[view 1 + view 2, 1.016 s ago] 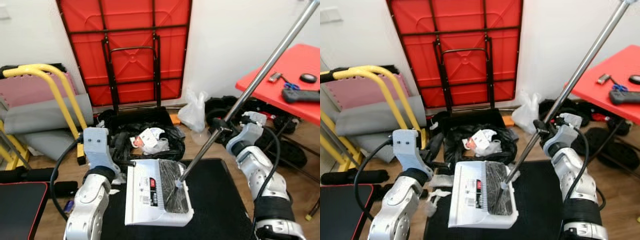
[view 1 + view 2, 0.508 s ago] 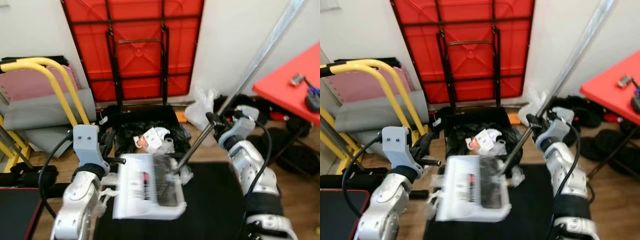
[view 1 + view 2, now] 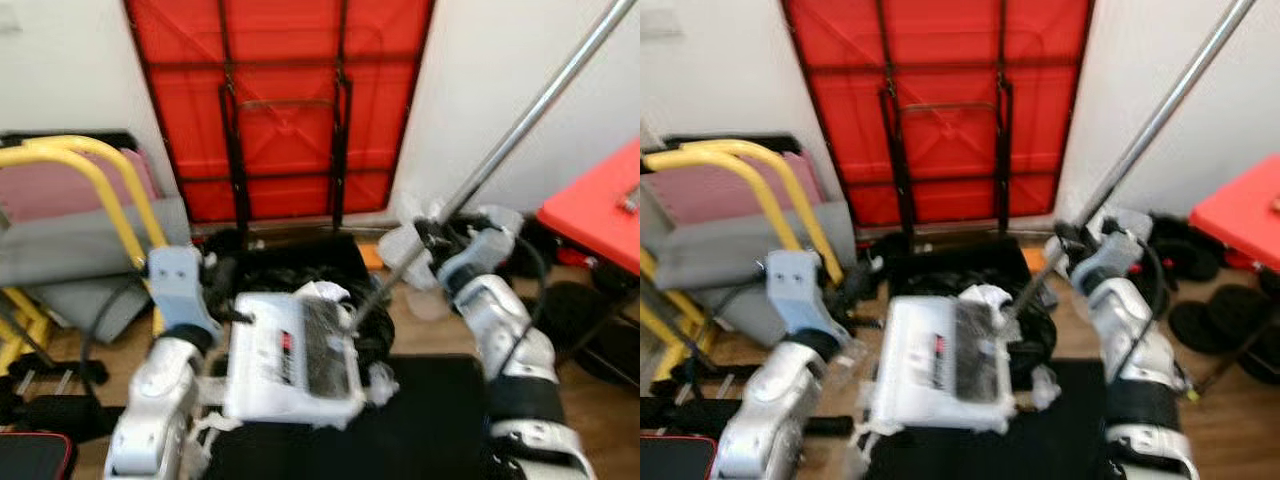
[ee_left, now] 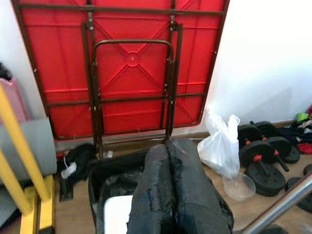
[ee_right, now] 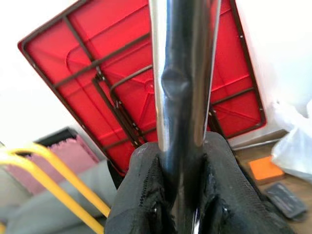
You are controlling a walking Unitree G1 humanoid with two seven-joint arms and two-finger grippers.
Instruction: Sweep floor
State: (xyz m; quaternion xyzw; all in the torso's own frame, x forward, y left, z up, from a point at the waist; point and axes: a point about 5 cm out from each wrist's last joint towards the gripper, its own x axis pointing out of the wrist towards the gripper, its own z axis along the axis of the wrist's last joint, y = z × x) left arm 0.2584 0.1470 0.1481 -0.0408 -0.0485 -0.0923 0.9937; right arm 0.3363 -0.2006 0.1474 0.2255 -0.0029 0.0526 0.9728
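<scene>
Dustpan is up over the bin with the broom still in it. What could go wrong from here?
Judging by the head views:
1. The white dustpan reaches past the black bin, so tipped debris could land on the black mat.
2. The right gripper grips the broom pole low, so its long top could swing into the folded red table.

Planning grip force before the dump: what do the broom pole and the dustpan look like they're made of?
Pole: looks like polished metal, silver, with bright mirror-like reflections where the right gripper is shut on it. Dustpan: probably moulded plastic, white and matte, with a comb of teeth and a printed label; blur hides finer detail.
</scene>
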